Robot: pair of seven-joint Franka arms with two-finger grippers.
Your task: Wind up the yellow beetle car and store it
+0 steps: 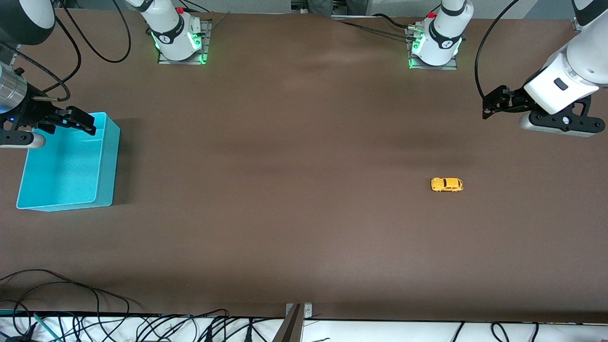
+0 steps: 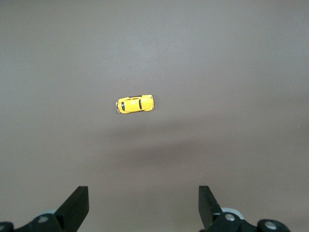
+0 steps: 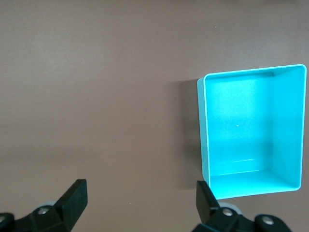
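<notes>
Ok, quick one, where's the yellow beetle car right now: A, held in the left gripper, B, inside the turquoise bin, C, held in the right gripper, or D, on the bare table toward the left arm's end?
D: the yellow beetle car sits alone on the table, and the turquoise bin holds nothing.

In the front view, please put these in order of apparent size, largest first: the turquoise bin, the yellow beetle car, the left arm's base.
1. turquoise bin, clearly the largest.
2. left arm's base, smaller than the bin.
3. yellow beetle car, by far the smallest.
</notes>
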